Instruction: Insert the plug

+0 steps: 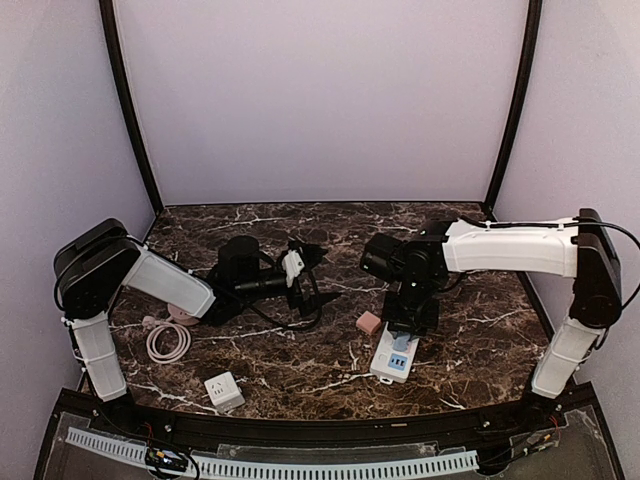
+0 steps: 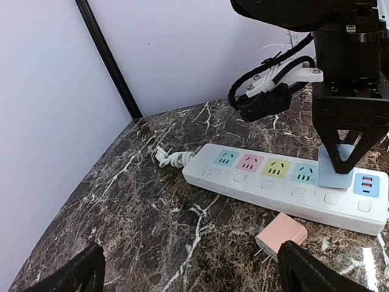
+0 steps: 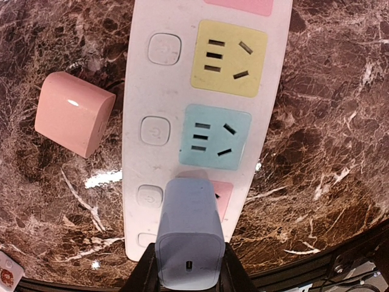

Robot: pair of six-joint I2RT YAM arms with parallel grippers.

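Note:
A white power strip point(image 2: 243, 182) with coloured sockets lies on the marble table; it also shows in the top view point(image 1: 383, 368) and in the right wrist view point(image 3: 146, 91). My right gripper point(image 3: 188, 267) is shut on a grey-blue plug point(image 3: 188, 225) and holds it upright on the strip's pink socket point(image 3: 223, 196); the prongs are hidden. The left wrist view shows this plug point(image 2: 336, 172) next to the teal socket. My left gripper point(image 2: 194, 281) is open and empty, low over the table in front of the strip. A pink plug point(image 2: 281, 236) lies by its right finger.
The pink plug point(image 1: 368, 322) lies just left of the strip. A white plug point(image 1: 223, 390) lies near the front left edge, and a coiled pink cable point(image 1: 168, 341) lies by the left arm. The strip's bundled cord point(image 2: 173, 159) lies at its far end. Purple walls enclose the table.

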